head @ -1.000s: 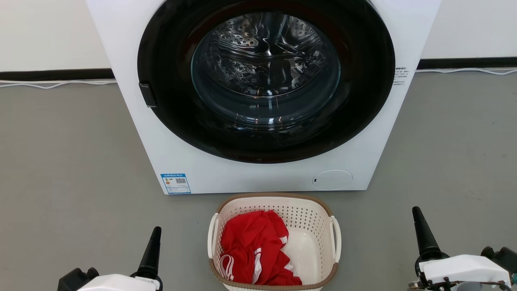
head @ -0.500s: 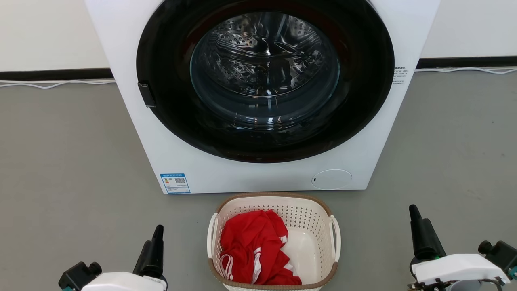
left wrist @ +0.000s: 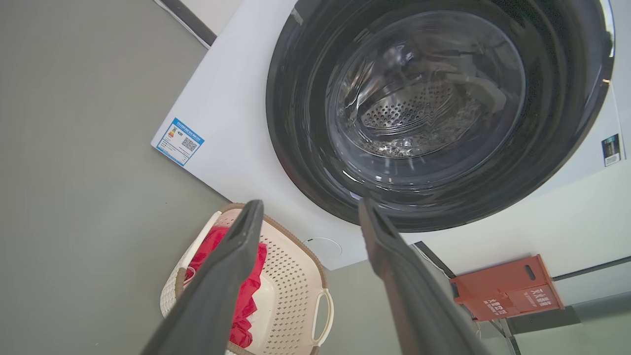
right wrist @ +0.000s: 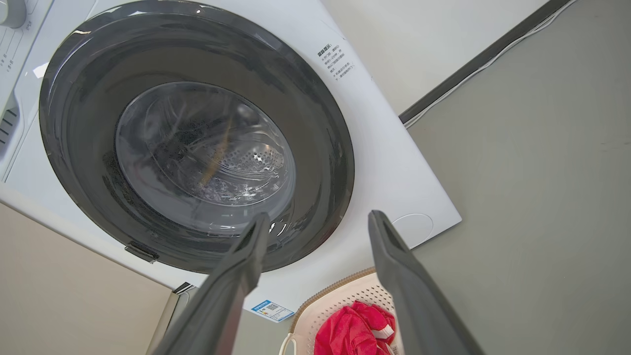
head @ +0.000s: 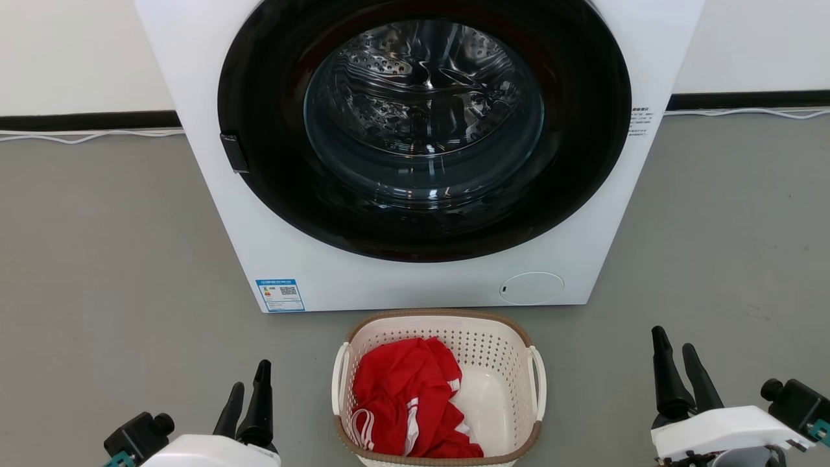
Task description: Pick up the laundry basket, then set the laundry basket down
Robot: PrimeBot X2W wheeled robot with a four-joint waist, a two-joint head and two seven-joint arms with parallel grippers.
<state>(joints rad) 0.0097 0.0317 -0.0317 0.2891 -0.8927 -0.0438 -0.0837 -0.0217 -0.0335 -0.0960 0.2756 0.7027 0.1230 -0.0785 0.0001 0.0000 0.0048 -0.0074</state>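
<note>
Front-load washer [head: 415, 285]: white cabinet, dark round door ring, glass bowl, perforated steel drum behind. Blue-bordered sticker [head: 280, 294] with QR code at lower left of front; small print at right edge unreadable. Left wrist view adds red-orange box [left wrist: 505, 288] by wall (white characters, illegible); right wrist view adds dial [right wrist: 12, 10] at panel corner.

Laundry basket [head: 499, 347]: cream perforated plastic, tan woven-look rim, white loop handles. Stands on grey floor just before washer, between my grippers, red garment [head: 402, 389] inside.

My left gripper [head: 250, 376] and right gripper [head: 673, 340]: fingers spread, empty, apart from basket.
</note>
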